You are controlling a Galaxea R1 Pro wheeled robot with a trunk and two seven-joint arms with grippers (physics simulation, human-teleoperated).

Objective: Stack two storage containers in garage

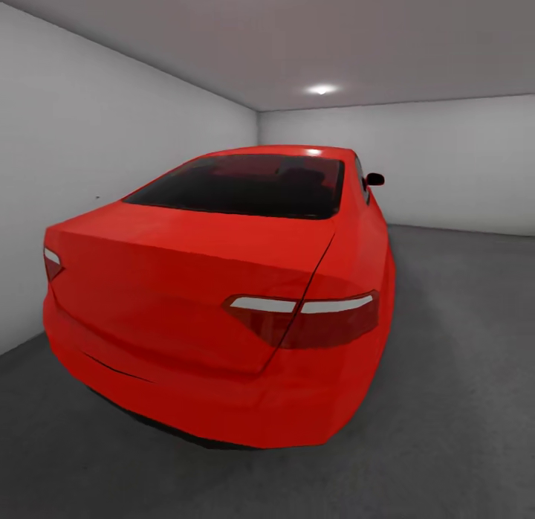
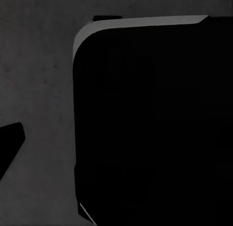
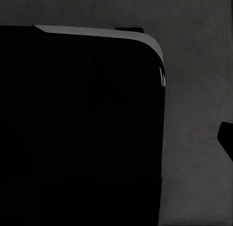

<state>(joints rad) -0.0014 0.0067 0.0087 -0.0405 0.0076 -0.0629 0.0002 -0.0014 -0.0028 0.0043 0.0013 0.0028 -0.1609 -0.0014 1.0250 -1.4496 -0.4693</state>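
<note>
I am in the garage, facing the rear of a glossy red car (image 1: 223, 296) that stands close ahead on the dark grey concrete floor (image 1: 461, 400). The storage containers are out of view. Both wrist views look down at the speckled floor (image 2: 39, 65) beside a large black rounded body with a pale rim (image 2: 145, 129), (image 3: 77, 129). A small black tip (image 2: 9, 148) pokes in at the edge of the left wrist view, and a similar one (image 3: 227, 141) in the right wrist view. How the jaws stand cannot be made out.
A plain grey-white wall (image 1: 89, 169) runs along the car's left side, with only a narrow strip of floor between them. The back wall (image 1: 446, 162) lies beyond the car. Wide open floor stretches to the car's right. A ceiling light (image 1: 321, 89) glows overhead.
</note>
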